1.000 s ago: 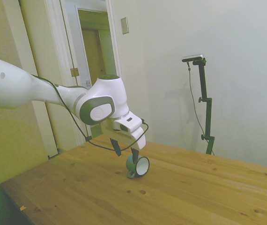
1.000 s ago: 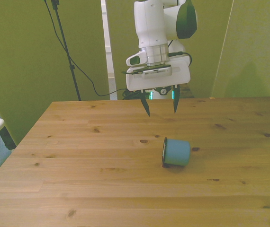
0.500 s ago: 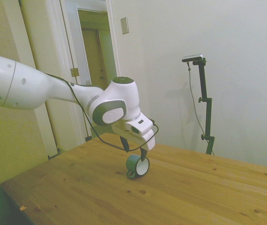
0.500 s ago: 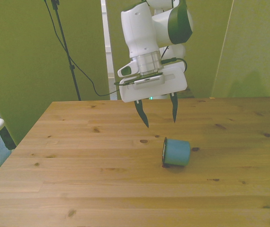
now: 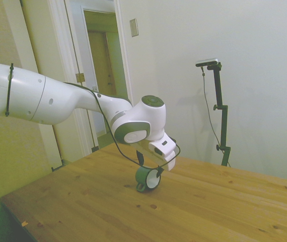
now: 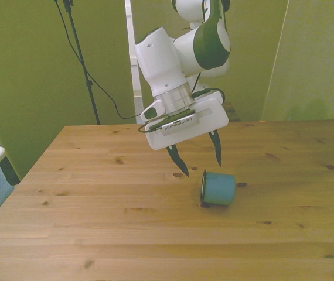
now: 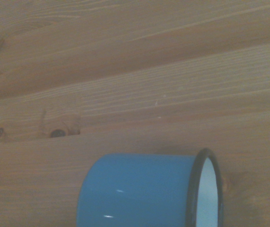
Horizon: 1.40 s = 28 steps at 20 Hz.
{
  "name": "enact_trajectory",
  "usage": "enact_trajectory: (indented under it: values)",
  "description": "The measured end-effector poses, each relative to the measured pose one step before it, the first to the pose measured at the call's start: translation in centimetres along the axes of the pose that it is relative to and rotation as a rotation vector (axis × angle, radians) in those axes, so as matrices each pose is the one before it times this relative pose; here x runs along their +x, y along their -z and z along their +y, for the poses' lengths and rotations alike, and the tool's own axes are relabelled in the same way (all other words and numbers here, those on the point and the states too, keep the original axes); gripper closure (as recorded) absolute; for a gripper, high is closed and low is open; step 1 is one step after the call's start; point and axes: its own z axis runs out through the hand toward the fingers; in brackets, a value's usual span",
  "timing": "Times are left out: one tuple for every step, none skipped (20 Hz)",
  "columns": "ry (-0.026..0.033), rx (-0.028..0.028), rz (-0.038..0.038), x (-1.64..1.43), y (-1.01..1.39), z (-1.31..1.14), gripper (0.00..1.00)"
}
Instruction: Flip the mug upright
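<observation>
Mug (image 6: 218, 188): lying on its side mid-bench (image 6: 96, 234), mouth facing the front view's left, handle underneath. Tool (image 6: 196, 156): hanging just above it, tilted, fingers spread wide, holding nothing. Advice: straddle the body across its width, close firmly, then rotate mouth-up.

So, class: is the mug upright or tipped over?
Tipped: the mug lies on its side on the table, its mouth facing sideways.

Mug (image 7: 139, 189) cut off by the wrist view's edge; its handle hidden in the front view (image 6: 218, 188).
</observation>
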Motion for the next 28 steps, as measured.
enact_trajectory:
  values:
    - [0.00457, 0.0164, -0.01113, 0.116, -0.305, -0.096, 0.0]
    - [0.00212, 0.01064, -0.00754, 0.233, -0.396, -0.066, 0.0]
    - [-0.00048, 0.00954, -0.00909, 0.263, -0.453, -0.017, 0.0]
    - [0.0005, 0.00578, -0.00828, 0.288, -0.418, 0.023, 0.0]
    - [-0.00157, 0.00583, -0.00932, 0.292, -0.413, 0.049, 0.0]
    - [-0.00241, 0.00849, -0.01578, 0.237, -0.366, 0.071, 0.0]
    - [-0.00313, 0.01289, -0.02258, 0.211, -0.318, 0.044, 0.0]
    - [-0.00008, 0.01277, -0.02435, 0.149, -0.283, 0.109, 0.0]
    - [-0.00072, 0.01191, -0.02185, 0.21, -0.195, 0.099, 0.0]
    - [-0.00209, 0.01146, -0.01975, 0.128, -0.126, 0.105, 0.0]
    - [0.00072, 0.01351, -0.01945, 0.101, -0.035, 0.077, 0.0]
    - [0.00288, 0.012, -0.01657, 0.05, 0.067, 0.009, 0.0]
    - [0.00165, 0.01013, -0.01463, 0.032, 0.098, 0.011, 0.0]
    - [0.00019, 0.01222, -0.01739, -0.003, 0.063, 0.012, 0.0]
    - [0.0028, 0.01074, -0.01487, -0.016, 0.004, 0.008, 0.0]
    - [0.00307, 0.00901, -0.01071, 0.017, -0.013, 0.057, 0.0]
    - [0.00065, 0.01024, -0.01272, 0.015, -0.057, 0.056, 0.0]
    - [-0.00038, 0.01194, -0.01409, 0.045, -0.096, 0.029, 0.0]
    - [-0.00079, 0.01012, -0.01331, 0.09, -0.118, 0.011, 0.0]
    - [-0.00128, 0.00734, -0.0112, 0.128, -0.135, 0.034, 0.0]
    - [-0.00191, 0.00814, -0.00803, 0.149, -0.153, 0.02, 0.0]
    - [-0.00199, 0.00759, -0.01312, 0.075, -0.164, 0.028, 0.0]
    - [-0.00078, 0.00544, -0.01064, 0.093, -0.119, -0.001, 0.0]
    - [-0.0011, 0.00229, -0.00909, 0.046, -0.114, 0.011, 0.0]
    - [-0.00219, 0.00286, -0.0087, 0.072, -0.147, 0.035, 0.0]
    - [-0.00277, 0.00334, -0.01096, 0.021, -0.198, 0.04, 0.0]
    - [-0.0031, 0.0028, -0.00636, 0.048, -0.195, 0.068, 0.0]
    - [-0.00191, 0.00046, -0.00572, 0.019, -0.165, 0.067, 0.0]
